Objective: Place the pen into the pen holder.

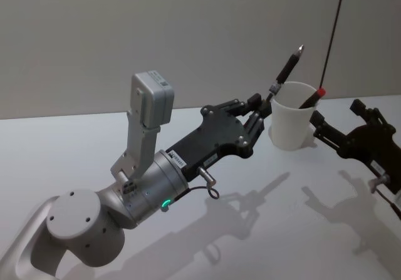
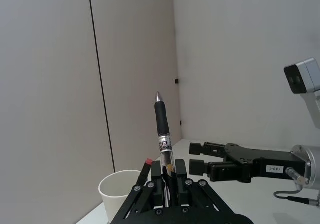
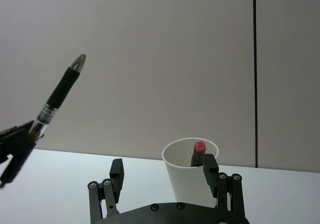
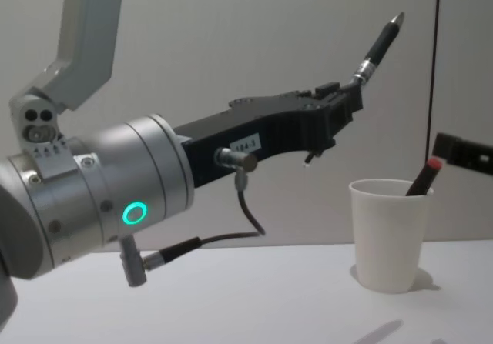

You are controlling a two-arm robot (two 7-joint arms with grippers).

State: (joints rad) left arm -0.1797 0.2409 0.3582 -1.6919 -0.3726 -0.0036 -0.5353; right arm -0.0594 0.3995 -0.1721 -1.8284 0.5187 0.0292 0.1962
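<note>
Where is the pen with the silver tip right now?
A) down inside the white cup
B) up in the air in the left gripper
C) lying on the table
B: the left gripper is shut on the pen, holding it tip-up in the air near the pen holder.

White table (image 1: 75, 142) and a red-capped stick (image 1: 315, 97), perhaps a marker.

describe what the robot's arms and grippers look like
The left arm has rounded silver-grey joints, a green ring light, a grey camera box at the wrist and a black cable looping underneath. The left gripper and right gripper are matte black, with screw-studded linkage jaws and a white label.
</note>
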